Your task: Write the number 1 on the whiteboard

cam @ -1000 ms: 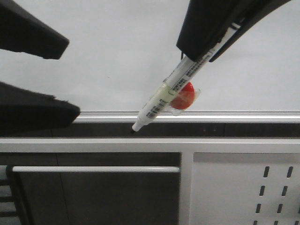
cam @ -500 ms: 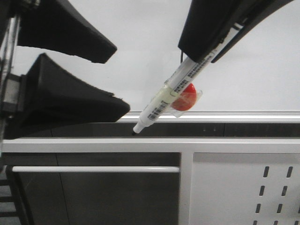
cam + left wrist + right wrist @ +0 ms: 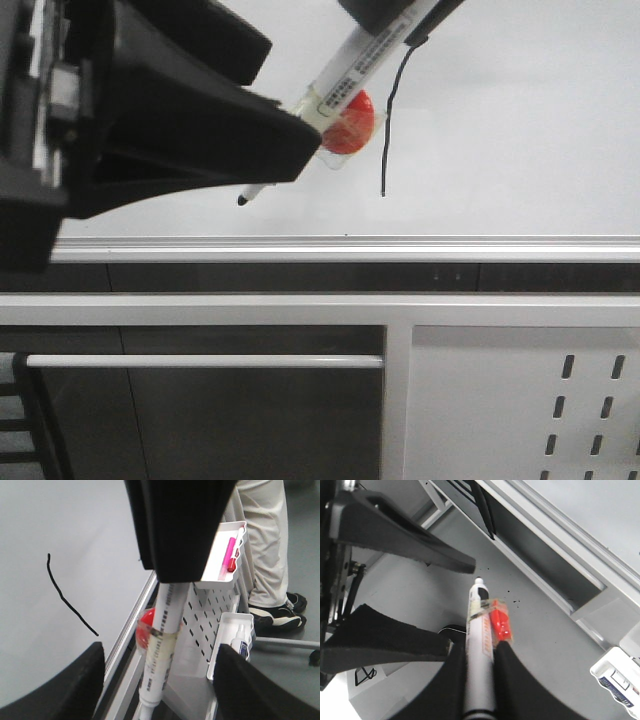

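The number 1 (image 3: 388,130) is a thin black stroke on the whiteboard (image 3: 520,130), also seen in the left wrist view as the number 1 (image 3: 67,600) on the whiteboard (image 3: 45,525). My right gripper (image 3: 398,12) (image 3: 480,652) is shut on a white marker (image 3: 350,70) (image 3: 480,630) with a red piece (image 3: 350,125) taped to it. The marker's black tip (image 3: 243,200) hangs off the board, left of the stroke. My left gripper (image 3: 215,100) (image 3: 160,652) is open, and the marker (image 3: 162,640) stands between its fingers, touching neither.
A silver rail (image 3: 400,245) runs along the board's lower edge. A white perforated panel (image 3: 520,400) (image 3: 197,625) stands below it, carrying trays with a pink pen (image 3: 231,555) and a small bottle (image 3: 241,642). A person's legs (image 3: 262,545) stand beyond the panel.
My right gripper has carried the marker up and to the left, uncovering the stroke. My left gripper has moved right, and its fingers now flank the marker.
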